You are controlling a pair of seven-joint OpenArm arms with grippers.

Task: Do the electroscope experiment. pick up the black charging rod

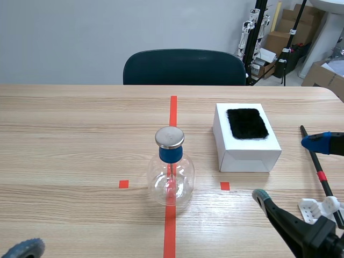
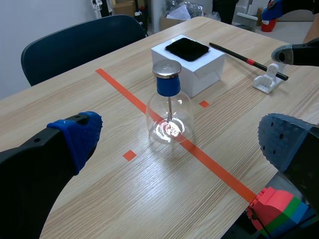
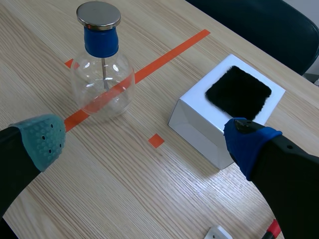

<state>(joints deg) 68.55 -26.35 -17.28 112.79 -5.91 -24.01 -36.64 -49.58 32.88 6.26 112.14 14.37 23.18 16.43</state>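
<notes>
The black charging rod point(image 1: 324, 180) lies just off the outer side of the right hand point(image 1: 289, 169). It runs beneath the blue-padded finger rather than between the two, and the right wrist view catches only its red band, low beside that finger. Its near part rests on a small white stand point(image 1: 312, 208), probably to keep it off the counter point(image 1: 70, 140) so fingers can close around it. The right hand is spread wide and holds nothing. By my reading it is lined up just inside the rod, near the right edge of the counter, so it would need to shift outward before it could grasp the rod. Ahead of this hand sits a white box point(image 1: 244, 160) with a black fur pad point(image 1: 247, 123) on top, raised where a rod could easily be rubbed on it. Further across stands the flask electroscope point(image 1: 171, 172), upright on the long tape line with its metal cap uppermost, likely a marked centre spot both arms can reach. The left hand point(image 2: 182, 142) is also spread and empty, with the flask ahead of it between its fingers, well apart from the rod. No brand, label or writing can be read on the box, flask, rod or stand.
</notes>
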